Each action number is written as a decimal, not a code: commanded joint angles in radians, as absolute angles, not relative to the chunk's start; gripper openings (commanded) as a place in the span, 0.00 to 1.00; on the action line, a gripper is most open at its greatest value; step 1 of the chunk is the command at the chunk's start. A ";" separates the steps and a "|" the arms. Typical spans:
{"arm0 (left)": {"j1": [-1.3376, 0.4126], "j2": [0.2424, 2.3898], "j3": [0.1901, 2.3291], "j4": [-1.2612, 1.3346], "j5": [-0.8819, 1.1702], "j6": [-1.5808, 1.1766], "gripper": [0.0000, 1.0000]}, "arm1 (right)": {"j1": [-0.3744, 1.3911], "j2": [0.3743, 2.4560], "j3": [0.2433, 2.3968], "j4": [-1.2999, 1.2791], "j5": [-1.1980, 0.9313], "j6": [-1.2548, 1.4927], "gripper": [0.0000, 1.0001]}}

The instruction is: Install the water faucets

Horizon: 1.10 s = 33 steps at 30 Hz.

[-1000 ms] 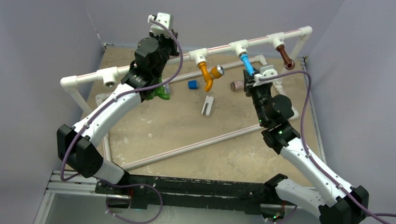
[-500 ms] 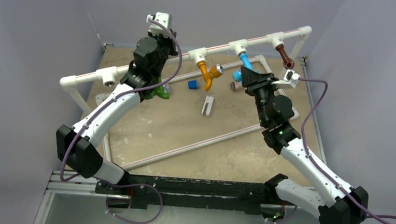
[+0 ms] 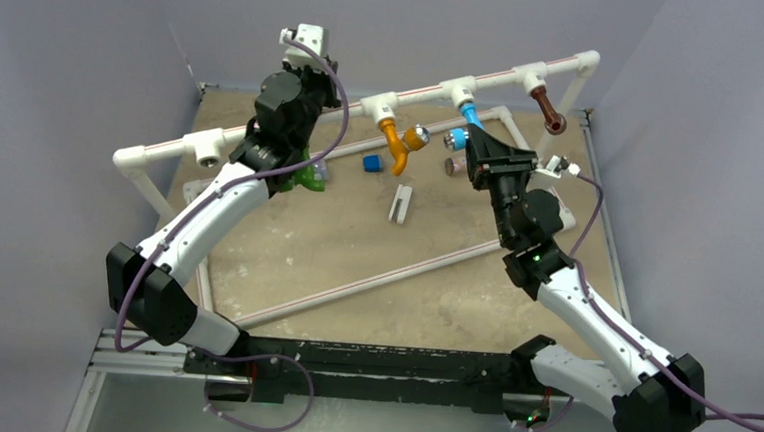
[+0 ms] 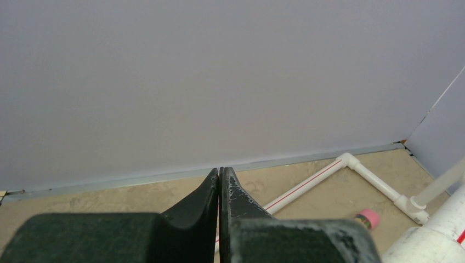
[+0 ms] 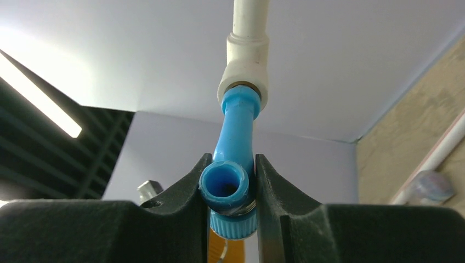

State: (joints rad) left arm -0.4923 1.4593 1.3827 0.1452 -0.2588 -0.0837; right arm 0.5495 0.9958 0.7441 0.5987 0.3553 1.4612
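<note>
A white pipe rail (image 3: 293, 125) crosses the top view. An orange faucet (image 3: 395, 142) with a silver knob, a blue faucet (image 3: 471, 114) and a brown faucet (image 3: 549, 111) hang from its tees. My right gripper (image 3: 476, 142) is shut on the blue faucet (image 5: 236, 126), which is seated in its white tee (image 5: 244, 76); the fingers (image 5: 227, 183) clamp its open spout end. A green faucet (image 3: 312, 178) lies on the table, half hidden behind my left arm. My left gripper (image 4: 220, 174) is shut and empty, pointing at the back wall. The far-left tee (image 3: 209, 145) holds nothing.
A small blue cube (image 3: 371, 162), a brown cylinder with a pink cap (image 3: 453, 165) and a white clip (image 3: 400, 202) lie on the sandy table. A low pipe frame (image 3: 384, 276) runs across the floor. Grey walls close in on three sides.
My right wrist has rolled with the blue faucet in its grip, its camera swinging from on top round to the right. The faucet's blue knob now sticks out left. The left arm stayed put.
</note>
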 commanded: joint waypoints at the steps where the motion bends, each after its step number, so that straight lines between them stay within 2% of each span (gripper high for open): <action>1: -0.536 1.539 1.256 -0.175 -0.178 -0.048 0.00 | 0.605 1.001 0.763 0.947 0.016 1.799 0.04; 5: -0.536 1.534 1.256 -0.175 -0.181 -0.048 0.00 | 0.600 0.985 0.753 0.931 0.002 1.790 0.21; 10: -0.537 1.528 1.251 -0.172 -0.190 -0.045 0.00 | 0.577 0.925 0.686 0.844 0.002 1.734 0.52; 13: -0.536 1.528 1.250 -0.170 -0.190 -0.043 0.00 | 0.557 0.878 0.616 0.816 0.002 1.704 0.64; 18: -0.536 1.531 1.248 -0.168 -0.196 -0.040 0.00 | 0.522 0.785 0.547 0.750 0.002 1.635 0.68; 22: -0.536 1.534 1.247 -0.167 -0.196 -0.038 0.00 | 0.477 0.721 0.571 0.626 -0.062 1.472 0.73; 29: -0.537 1.539 1.247 -0.169 -0.198 -0.037 0.00 | 0.462 0.701 0.718 0.330 -0.031 0.973 0.85; 33: -0.536 1.539 1.247 -0.168 -0.198 -0.036 0.00 | 0.462 0.712 0.814 0.178 0.034 0.624 0.87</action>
